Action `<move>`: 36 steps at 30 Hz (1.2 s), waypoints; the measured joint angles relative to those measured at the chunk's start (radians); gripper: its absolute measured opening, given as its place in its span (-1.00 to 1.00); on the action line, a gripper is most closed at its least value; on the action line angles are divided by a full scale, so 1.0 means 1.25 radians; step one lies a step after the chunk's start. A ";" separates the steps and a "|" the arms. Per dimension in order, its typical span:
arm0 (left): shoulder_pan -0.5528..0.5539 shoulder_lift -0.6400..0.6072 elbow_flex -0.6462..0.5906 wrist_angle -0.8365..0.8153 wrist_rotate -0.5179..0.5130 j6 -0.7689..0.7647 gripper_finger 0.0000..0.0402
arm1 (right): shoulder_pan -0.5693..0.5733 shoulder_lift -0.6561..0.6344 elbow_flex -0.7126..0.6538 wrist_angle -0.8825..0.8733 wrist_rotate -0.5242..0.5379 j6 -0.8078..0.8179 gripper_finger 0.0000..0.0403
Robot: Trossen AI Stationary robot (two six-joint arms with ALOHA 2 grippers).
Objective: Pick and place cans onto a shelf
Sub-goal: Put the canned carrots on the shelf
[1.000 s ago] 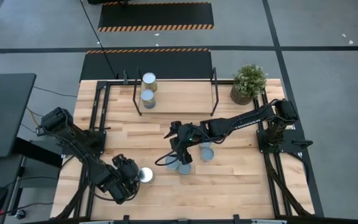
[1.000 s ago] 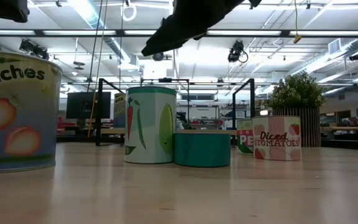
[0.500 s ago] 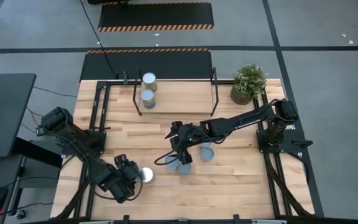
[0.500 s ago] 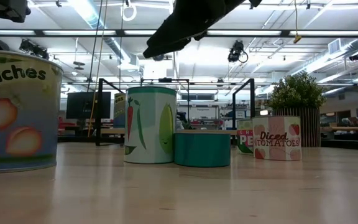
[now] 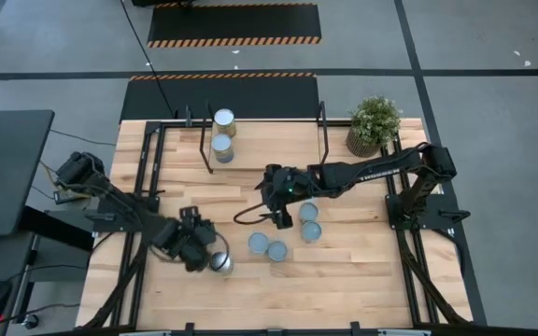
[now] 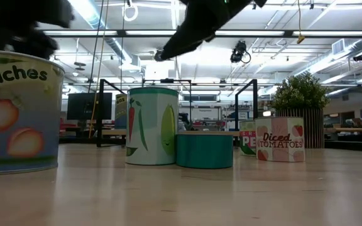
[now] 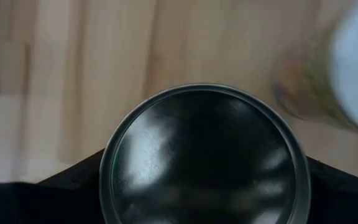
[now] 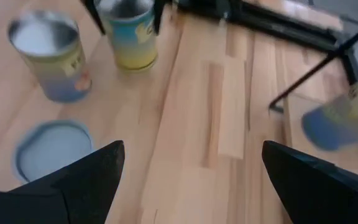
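Step in hand: pick. Left hand (image 5: 205,254) sits at the worktop's (image 5: 362,271) near-left, fingers pinching a peaches can (image 5: 219,264) by its sides. Next move, as judged: lift and carry to the shelf (image 5: 269,140), where 2 cans (image 5: 222,147) already stand. Right hand (image 5: 281,217), fingers spread, empty, hovers mid-worktop beside 4 loose cans (image 5: 258,245), partly across the route. Potted plant (image 5: 374,123) at far right, clear.

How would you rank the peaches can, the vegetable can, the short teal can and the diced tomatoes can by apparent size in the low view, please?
1. Peaches can, though nearest the camera.
2. Tall vegetable can.
3. Short teal can and diced tomatoes can: too alike.
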 joint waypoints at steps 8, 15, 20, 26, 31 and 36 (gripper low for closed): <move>0.199 -0.005 0.000 0.099 0.034 0.314 0.59 | -0.033 -0.071 -0.162 0.156 -0.022 0.015 0.93; 0.338 -0.015 0.001 0.249 0.098 0.521 0.59 | -0.057 -0.122 -0.315 0.384 -0.048 0.032 0.93; 0.406 -0.016 0.001 0.342 0.151 0.605 0.59 | -0.062 -0.078 -0.330 0.475 -0.061 0.045 0.93; 0.441 -0.016 0.001 0.389 0.161 0.665 0.60 | -0.063 -0.012 -0.329 0.564 -0.058 0.055 0.91; 0.442 -0.016 0.001 0.397 0.161 0.691 0.60 | -0.069 0.006 -0.322 0.569 -0.056 0.123 0.87; 0.440 -0.016 0.017 0.409 0.161 0.713 0.60 | -0.068 0.026 -0.323 0.578 -0.046 0.137 0.90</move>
